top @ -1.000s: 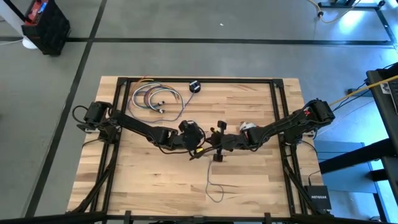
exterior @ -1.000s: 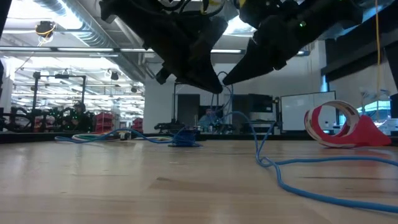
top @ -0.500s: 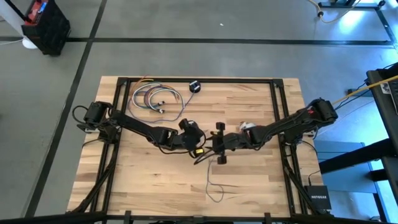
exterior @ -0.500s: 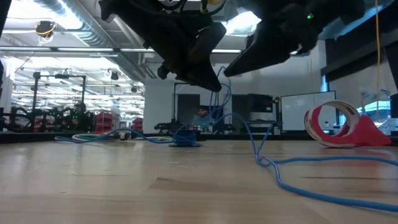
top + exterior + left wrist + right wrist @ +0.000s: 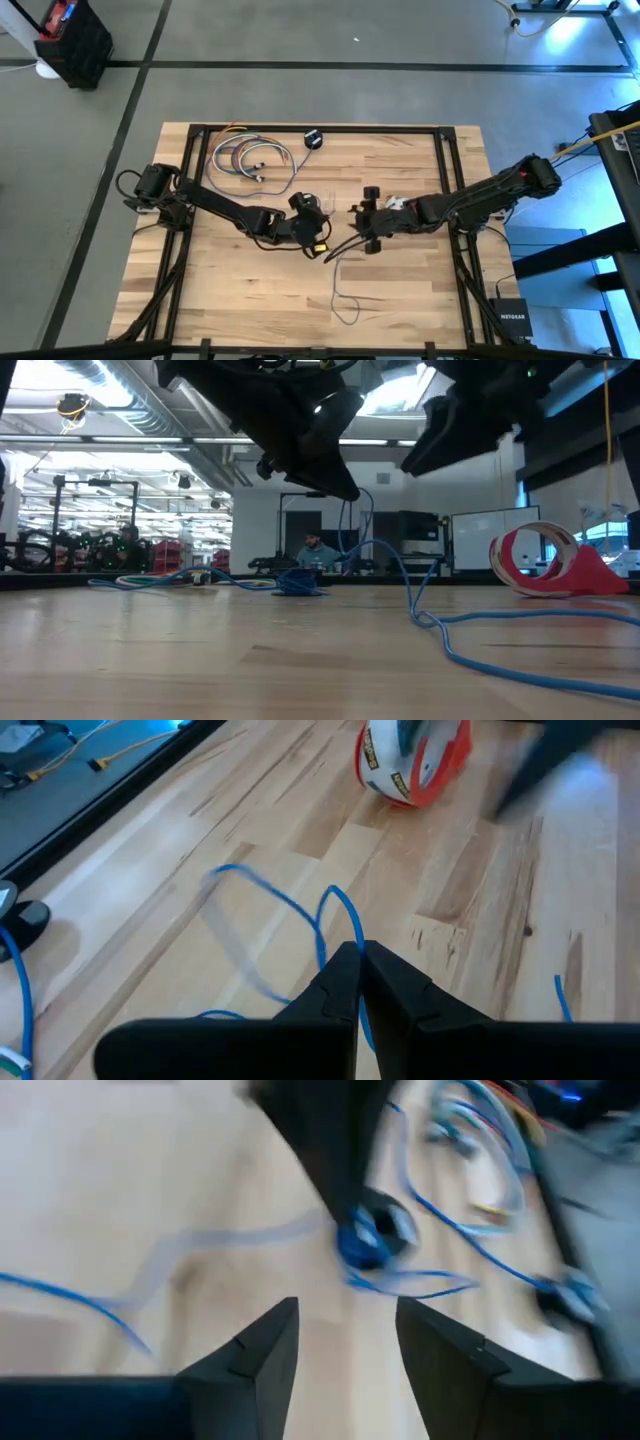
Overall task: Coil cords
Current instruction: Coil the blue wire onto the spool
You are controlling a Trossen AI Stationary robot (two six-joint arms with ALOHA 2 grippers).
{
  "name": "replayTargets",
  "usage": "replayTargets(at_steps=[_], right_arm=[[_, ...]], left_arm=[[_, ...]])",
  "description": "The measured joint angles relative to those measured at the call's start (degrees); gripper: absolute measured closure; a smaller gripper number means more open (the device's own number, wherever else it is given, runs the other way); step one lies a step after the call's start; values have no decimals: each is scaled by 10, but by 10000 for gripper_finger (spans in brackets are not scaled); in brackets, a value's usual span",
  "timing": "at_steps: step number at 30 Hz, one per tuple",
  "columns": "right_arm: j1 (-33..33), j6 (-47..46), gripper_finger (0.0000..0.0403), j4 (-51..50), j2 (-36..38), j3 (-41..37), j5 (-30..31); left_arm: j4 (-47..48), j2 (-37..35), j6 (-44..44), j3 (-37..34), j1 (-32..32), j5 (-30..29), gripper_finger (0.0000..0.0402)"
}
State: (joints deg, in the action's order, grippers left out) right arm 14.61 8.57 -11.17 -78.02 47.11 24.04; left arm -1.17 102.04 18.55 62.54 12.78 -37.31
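**Arm hardware, as seen**

Both arms matte black, jointed segments, thin black cables looped at the bases. Left gripper [image 5: 358, 982]: two dark wedge-shaped fingers; small yellow marking near its wrist. Right gripper [image 5: 345, 1345]: same dark angular fingers.

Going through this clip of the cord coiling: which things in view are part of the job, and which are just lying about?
Part of the job:
- blue cord, pinched in the shut left gripper
- black puck

Lying about:
- red-and-white tape dispenser, beside the open right gripper
- coloured cables, already looped at the table's far edge
- black box on the floor
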Motion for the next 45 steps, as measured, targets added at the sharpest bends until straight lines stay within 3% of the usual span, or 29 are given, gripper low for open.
replayTargets(at_steps=[3,6,8,13,23,27,32,37,42,45], right_arm=[[-6,10,228,-26,0,0,85],[-28,26,228,-37,0,0,114],[-51,49,228,-36,-5,0,96],[-104,100,228,-13,-45,0,-29],[-128,177,231,84,-125,0,-86],[-128,172,274,81,-125,0,-87],[-127,171,388,81,-126,0,-72],[-117,84,392,60,-108,0,-20],[-112,-39,392,53,-74,6,-31],[-112,-77,397,58,-68,15,-71]], left_arm=[[0,0,0,0,0,0,396],[0,0,-4,0,0,0,396],[0,0,-9,0,1,0,396],[0,0,-12,0,8,0,396],[-8,0,-27,0,16,1,396],[-8,0,-27,0,16,1,396],[-8,0,-26,0,16,1,396],[-1,0,-21,0,17,1,396],[0,0,-14,0,19,22,396],[-8,6,-8,0,18,24,396]])
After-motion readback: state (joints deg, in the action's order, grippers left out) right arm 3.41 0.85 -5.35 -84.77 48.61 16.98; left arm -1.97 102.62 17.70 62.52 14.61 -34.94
